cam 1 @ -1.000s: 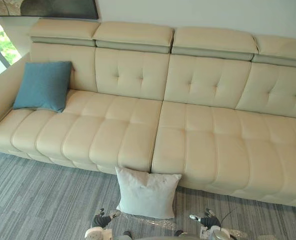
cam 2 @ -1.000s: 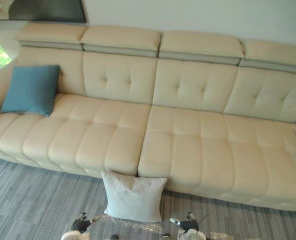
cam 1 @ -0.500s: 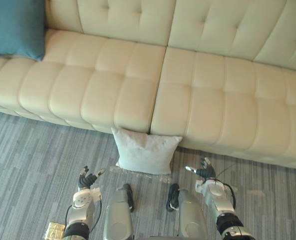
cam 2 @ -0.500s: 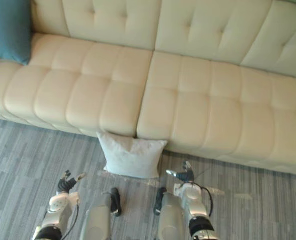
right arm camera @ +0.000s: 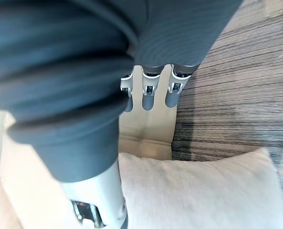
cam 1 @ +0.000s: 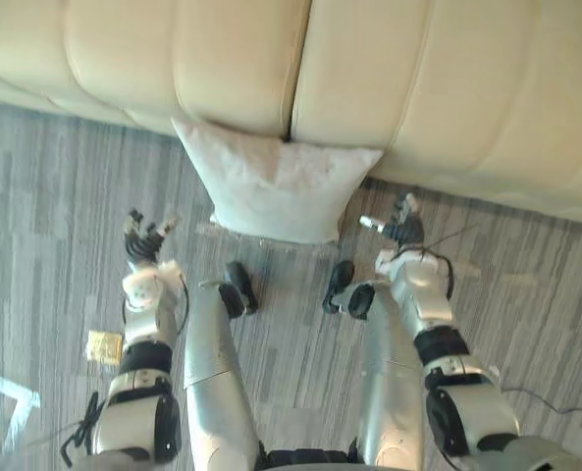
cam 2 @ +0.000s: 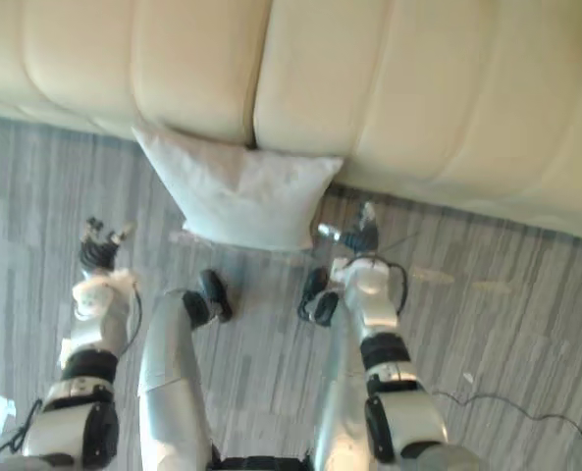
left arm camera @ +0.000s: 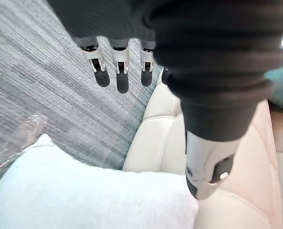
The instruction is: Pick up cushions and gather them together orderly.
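The soft white square cushion [cam 1: 276,191] stands on the grey striped carpet floor [cam 1: 55,186], leaning against the front of the cream padded leather sofa [cam 1: 398,78]. The left hand [cam 1: 145,240] hovers apart from it and the right hand [cam 1: 398,228] is near its other corner. Both have straight, spread fingers and hold nothing. An uneven squeeze (the left has farther to reach) could topple the cushion, or fingers might snag the crinkled clear plastic film [left arm camera: 19,136] beneath.

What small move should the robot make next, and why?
Probably move both robot hands inward onto its sides: the white cushion stands on the carpet against the sofa, and the open left robot hand and right robot hand flank it, not yet touching.
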